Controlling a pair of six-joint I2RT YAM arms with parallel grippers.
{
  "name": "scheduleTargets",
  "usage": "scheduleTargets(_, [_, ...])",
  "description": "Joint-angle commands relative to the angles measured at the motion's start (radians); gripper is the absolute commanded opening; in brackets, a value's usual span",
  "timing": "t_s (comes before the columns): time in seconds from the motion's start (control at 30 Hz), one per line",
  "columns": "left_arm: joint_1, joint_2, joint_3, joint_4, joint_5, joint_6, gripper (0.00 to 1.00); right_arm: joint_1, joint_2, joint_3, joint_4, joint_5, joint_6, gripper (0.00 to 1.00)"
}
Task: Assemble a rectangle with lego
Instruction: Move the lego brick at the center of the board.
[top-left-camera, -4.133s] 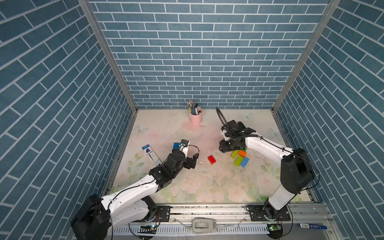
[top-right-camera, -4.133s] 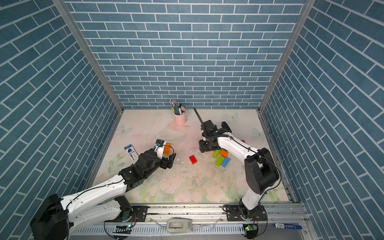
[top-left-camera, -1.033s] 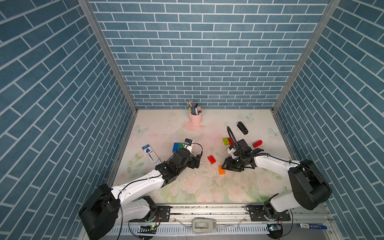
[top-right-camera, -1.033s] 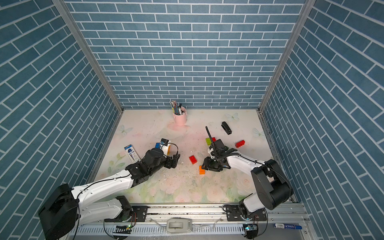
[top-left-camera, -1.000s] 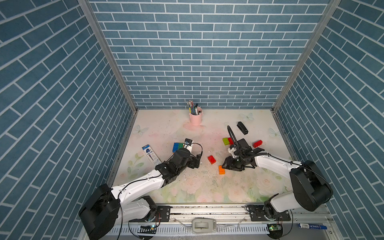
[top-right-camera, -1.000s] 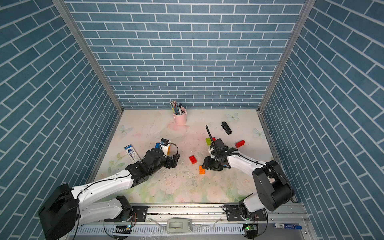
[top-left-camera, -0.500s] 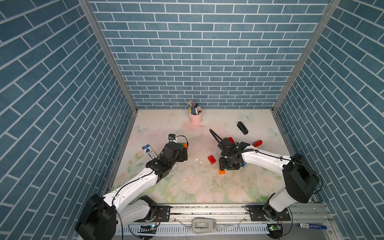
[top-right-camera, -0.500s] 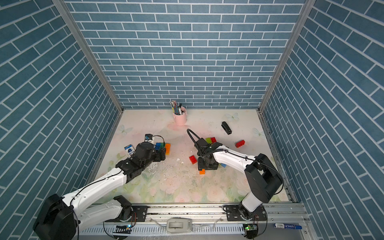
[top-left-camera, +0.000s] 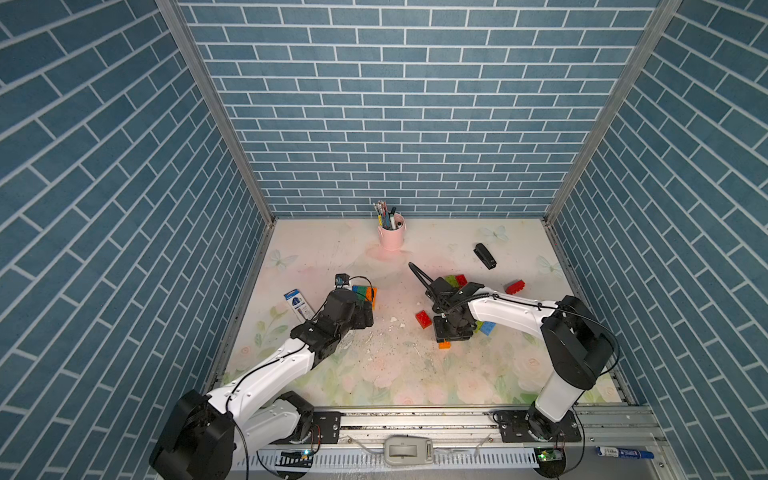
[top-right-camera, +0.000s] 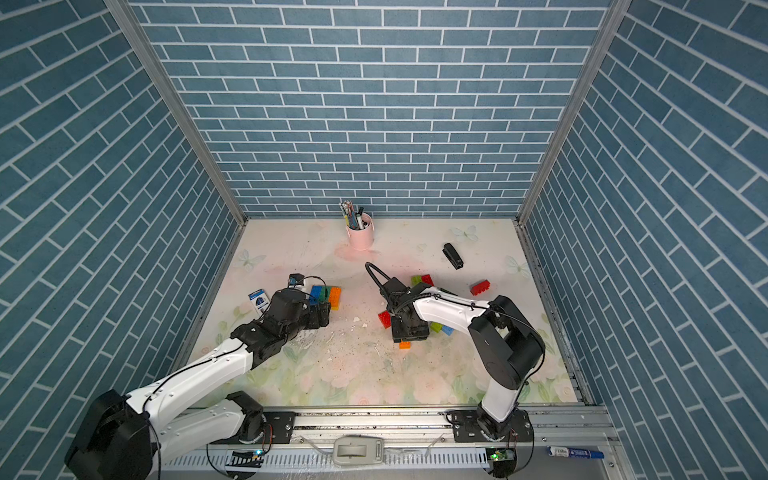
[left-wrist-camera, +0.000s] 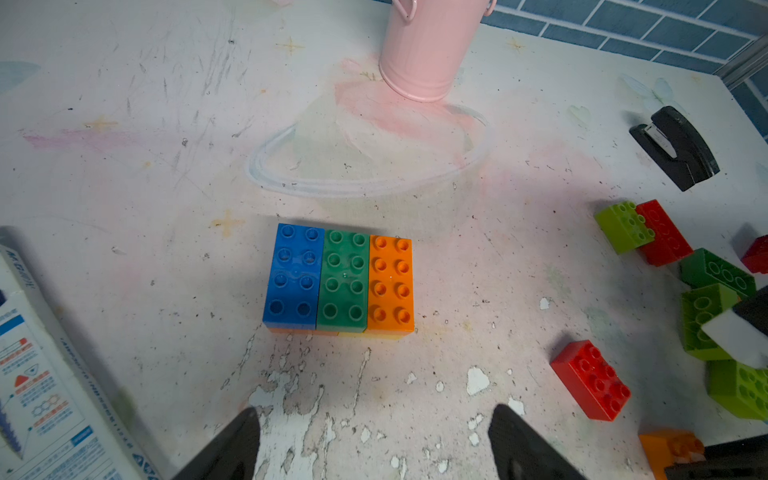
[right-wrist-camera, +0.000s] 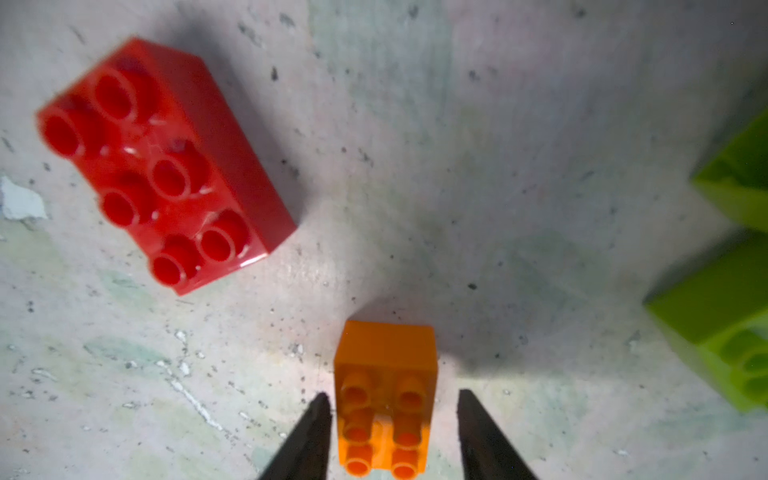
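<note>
Blue, green and orange lego bricks stand joined side by side as one block (left-wrist-camera: 338, 278), on a lower layer whose edge barely shows; it also shows in both top views (top-left-camera: 365, 293) (top-right-camera: 327, 296). My left gripper (left-wrist-camera: 374, 415) (top-left-camera: 365, 316) is open just in front of this block, holding nothing. My right gripper (right-wrist-camera: 390, 397) (top-left-camera: 451, 332) points down with its jaws either side of a small orange brick (right-wrist-camera: 386, 386) (top-left-camera: 445, 344) lying on the table; a gap shows at one finger (right-wrist-camera: 473, 419). A loose red brick (right-wrist-camera: 162, 162) (top-left-camera: 424, 319) lies beside it.
Lime, green and blue bricks (top-left-camera: 484, 327) lie under my right arm. A lime and red pair (top-left-camera: 455, 280) and a red brick (top-left-camera: 515, 286) lie further back. A black stapler (top-left-camera: 484, 256), a pink pen cup (top-left-camera: 390, 235) and a white box (top-left-camera: 298, 305) are also there.
My right gripper has moved towards me over the orange brick and come down around it. My left arm has shifted a little left at the joined block.
</note>
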Motion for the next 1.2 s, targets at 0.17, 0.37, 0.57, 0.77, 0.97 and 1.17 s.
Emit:
scheduleTargets(0.17, [0.011, 0.001, -0.021, 0.006, 0.003, 0.005, 0.88, 0.006, 0.01, 0.031, -0.033, -0.035, -0.138, 0.3])
scheduleTargets(0.37, [0.016, -0.006, -0.035, 0.012, -0.005, 0.007, 0.88, 0.006, 0.044, 0.079, -0.058, -0.036, -0.241, 0.25])
scheduleTargets(0.57, [0.027, -0.006, -0.046, 0.019, -0.005, 0.019, 0.88, 0.01, 0.087, 0.137, -0.084, -0.036, -0.306, 0.25])
scheduleTargets(0.77, [0.038, 0.007, -0.054, 0.036, 0.006, 0.026, 0.88, 0.018, 0.129, 0.176, -0.09, -0.036, -0.334, 0.25])
scheduleTargets(0.97, [0.045, 0.02, -0.052, 0.047, 0.017, 0.027, 0.88, 0.018, 0.157, 0.202, -0.098, -0.035, -0.352, 0.25])
scheduleTargets(1.17, [0.049, 0.024, -0.054, 0.052, 0.023, 0.026, 0.88, 0.017, 0.176, 0.227, -0.105, -0.067, -0.361, 0.25])
